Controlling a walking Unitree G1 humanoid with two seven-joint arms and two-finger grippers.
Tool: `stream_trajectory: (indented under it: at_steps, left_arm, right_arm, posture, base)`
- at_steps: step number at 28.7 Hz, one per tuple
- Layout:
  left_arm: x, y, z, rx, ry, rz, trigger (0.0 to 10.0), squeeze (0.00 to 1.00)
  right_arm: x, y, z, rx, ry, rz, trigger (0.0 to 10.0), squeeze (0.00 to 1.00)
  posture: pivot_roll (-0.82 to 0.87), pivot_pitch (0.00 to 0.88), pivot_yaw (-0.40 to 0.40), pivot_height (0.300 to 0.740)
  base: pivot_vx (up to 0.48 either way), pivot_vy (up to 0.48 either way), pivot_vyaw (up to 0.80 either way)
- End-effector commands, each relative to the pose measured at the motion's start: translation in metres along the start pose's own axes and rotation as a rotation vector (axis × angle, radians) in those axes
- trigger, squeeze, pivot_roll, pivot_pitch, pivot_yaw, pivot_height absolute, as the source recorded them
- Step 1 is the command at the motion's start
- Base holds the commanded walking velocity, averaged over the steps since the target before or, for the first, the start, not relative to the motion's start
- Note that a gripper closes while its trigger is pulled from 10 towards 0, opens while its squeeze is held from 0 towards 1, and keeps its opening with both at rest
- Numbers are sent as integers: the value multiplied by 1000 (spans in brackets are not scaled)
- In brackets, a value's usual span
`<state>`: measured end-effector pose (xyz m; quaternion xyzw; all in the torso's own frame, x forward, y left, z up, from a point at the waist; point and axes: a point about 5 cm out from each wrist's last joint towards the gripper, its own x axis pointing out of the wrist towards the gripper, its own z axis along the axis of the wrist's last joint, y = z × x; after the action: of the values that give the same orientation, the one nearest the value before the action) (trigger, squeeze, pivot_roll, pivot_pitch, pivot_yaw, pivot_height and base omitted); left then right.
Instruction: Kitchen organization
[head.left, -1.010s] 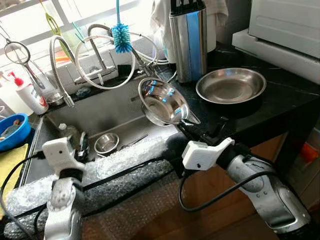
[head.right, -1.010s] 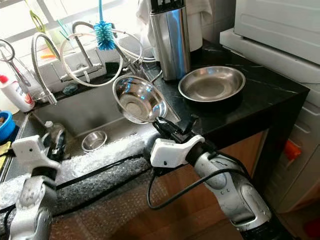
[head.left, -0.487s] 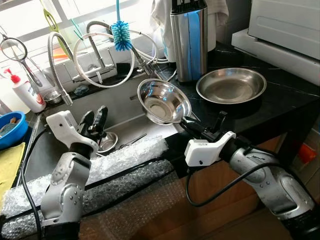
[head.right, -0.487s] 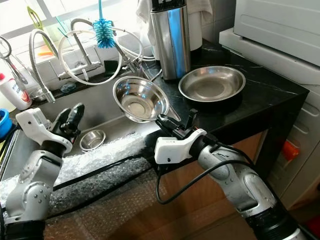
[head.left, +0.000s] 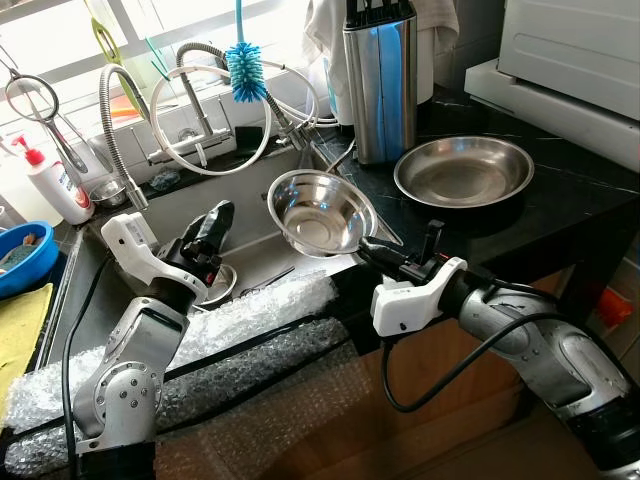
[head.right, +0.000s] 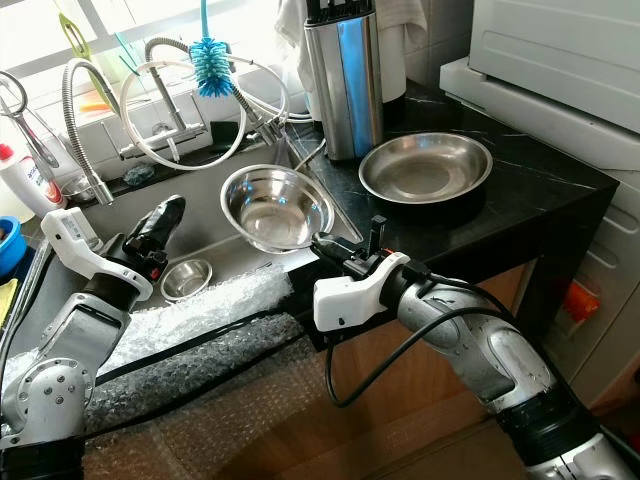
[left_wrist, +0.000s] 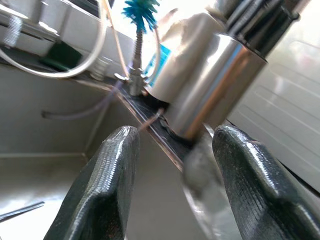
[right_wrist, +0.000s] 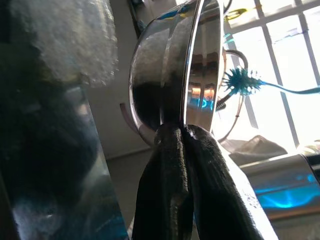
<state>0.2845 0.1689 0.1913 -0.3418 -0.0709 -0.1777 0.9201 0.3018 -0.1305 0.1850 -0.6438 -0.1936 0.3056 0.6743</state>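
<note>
My right gripper (head.left: 368, 246) is pinching the steel bowl (head.left: 322, 211) by its rim, holding it above the sink (head.left: 170, 225); my left gripper (head.left: 210, 228) is hovering open nearby. Such a thin edge grip risks the bowl pivoting and slipping.

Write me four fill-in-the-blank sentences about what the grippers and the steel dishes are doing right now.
The right gripper pinches the steel bowl by its ____.
The left gripper hangs over the ____ with its fingers apart.
A wide steel pan rests on the black ____.
The small steel cup lies in the sink, ____ the held bowl.

Missing words: rim; sink; counter; below
</note>
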Motion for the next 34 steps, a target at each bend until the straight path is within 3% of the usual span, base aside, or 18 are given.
stream_trajectory:
  at_steps: [1,17,23,24,29,30,32,33,34]
  left_arm:
    - [-2,-2,5,25,20,-20,10000,0]
    - [-1,-11,-9,69,121,-64,10000,0]
    - [1,-15,-11,111,157,-84,10000,0]
    - [2,-16,-14,149,182,-87,10000,0]
    - [2,-17,-16,159,194,-80,10000,0]
    - [2,-16,-17,169,198,-73,6392,0]
    - [2,-16,-17,173,200,-70,6392,0]
    - [1,-16,-18,170,198,-69,0,0]
    - [1,-16,-18,170,198,-69,0,0]
  right_arm:
    - [7,-5,9,-23,-53,-3,10000,0]
    - [15,-7,11,-63,-86,8,10000,0]
    - [19,-8,10,-88,-100,20,10000,0]
    - [20,-8,10,-101,-106,25,10000,0]
    - [21,-8,10,-113,-110,33,10000,0]
    - [21,-7,10,-116,-112,35,10000,0]
    - [21,-7,10,-117,-113,35,10000,0]
    - [21,-7,11,-117,-115,35,10000,0]
    - [21,-7,11,-117,-115,35,10000,0]
  posture:
    - [-126,0,211,740]
    - [-125,0,212,740]
    - [-123,0,213,740]
    - [-122,0,213,740]
    - [-122,0,213,740]
    - [-121,0,213,740]
    - [-121,0,213,740]
    - [-123,0,214,740]
    - [-123,0,214,740]
  base:
    - [0,0,0]
    - [0,0,0]
    - [0,0,0]
    - [0,0,0]
    - [0,0,0]
    - [0,0,0]
    - [0,0,0]
    - [0,0,0]
    - [0,0,0]
